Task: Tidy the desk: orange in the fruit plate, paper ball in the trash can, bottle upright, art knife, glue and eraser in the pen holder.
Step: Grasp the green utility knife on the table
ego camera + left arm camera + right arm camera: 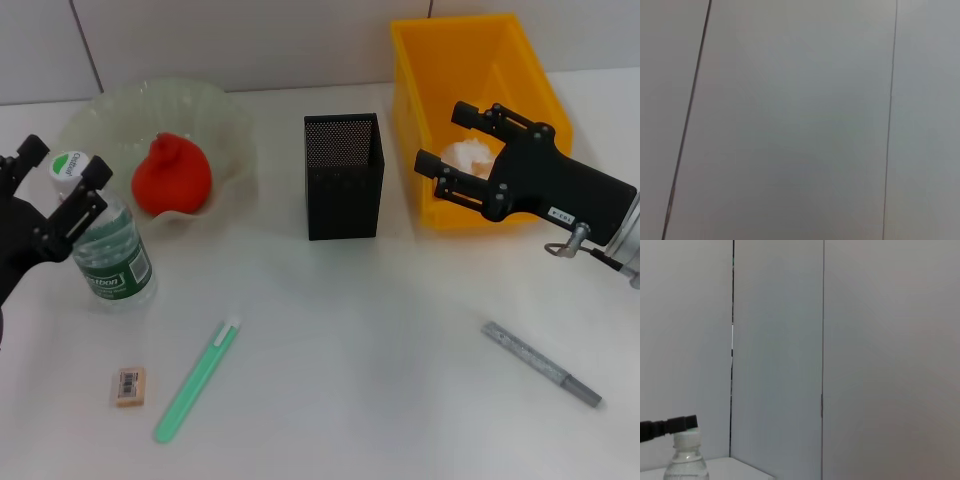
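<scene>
- The left gripper [62, 185] stands at the left edge of the white desk [350, 340], its black fingers spread to either side of the white cap of the clear plastic bottle with the green label [112, 255]. The fingers are apart, not clamped.
- The bottle stands upright, just in front of the translucent, wavy-rimmed fruit plate [225, 110]. The right wrist view shows its cap and neck [686, 457] with one black finger [670, 425] beside the cap.
- The orange-red fruit [171, 176] lies inside the fruit plate.
- The right gripper [455, 140] hangs over the yellow plastic bin [440, 60], jaws parted and holding nothing.
- The white paper ball [470, 155] lies inside the bin, directly below the right gripper.
- The black mesh pen holder [343, 176] stands between the plate and the bin.
- The green glue stick [197, 381] lies flat on the desk in front of the bottle.
- The small tan eraser [130, 386] lies near the glue stick, on its left.
- The grey art knife [541, 363] lies flat at the front right, well apart from the pen holder.
- The left wrist view shows only the pale panelled wall [800, 120].
</scene>
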